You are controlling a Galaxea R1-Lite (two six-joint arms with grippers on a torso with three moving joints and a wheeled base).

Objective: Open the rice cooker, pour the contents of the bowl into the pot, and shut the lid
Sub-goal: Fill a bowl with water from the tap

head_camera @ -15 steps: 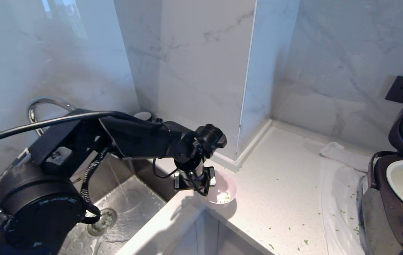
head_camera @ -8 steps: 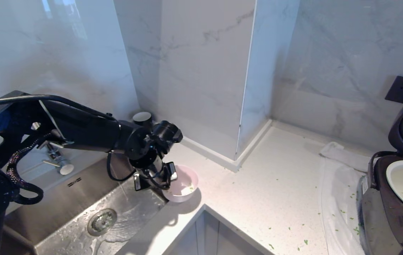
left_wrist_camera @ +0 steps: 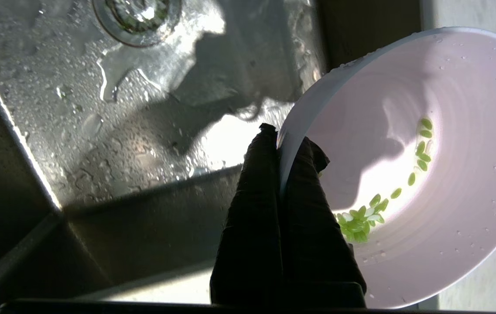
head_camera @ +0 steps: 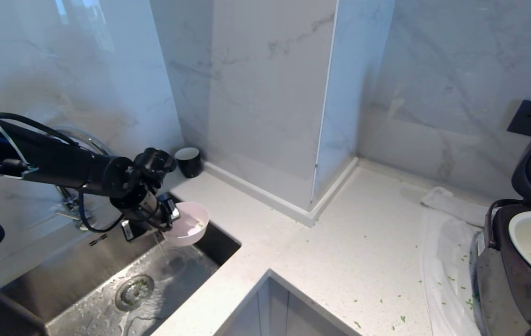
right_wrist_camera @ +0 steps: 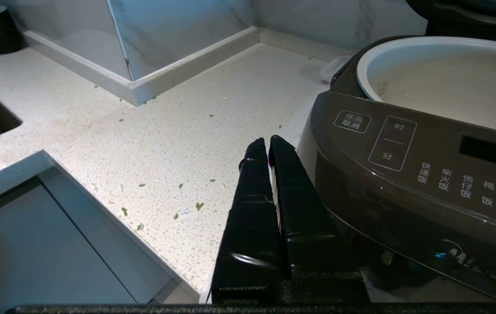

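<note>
Your left gripper (left_wrist_camera: 280, 139) is pinched on the rim of the pink bowl (head_camera: 189, 226), held above the sink (head_camera: 106, 275). It looks light, wet and slippery; grip firmly.

The sink (head_camera: 102, 275) is brushed steel, wet and beaded with drops, its drain (head_camera: 133, 291) shiny metal. The tap (head_camera: 76, 140) is polished chrome. The bowl (left_wrist_camera: 426, 183) looks like smooth matt plastic, pale pink, flecked with droplets. The counter (head_camera: 340, 261) is speckled white stone with a soft sheen; the wall (head_camera: 265, 93) is glossy veined marble. The cooker (right_wrist_camera: 405, 174) has a glossy dark plastic shell, and its pot (right_wrist_camera: 444, 83) a smooth cream coating. The gripper fingers (right_wrist_camera: 252, 209) are wrapped in shiny black tape. A thin clear plastic sheet (head_camera: 442, 261) lies crinkled.
</note>
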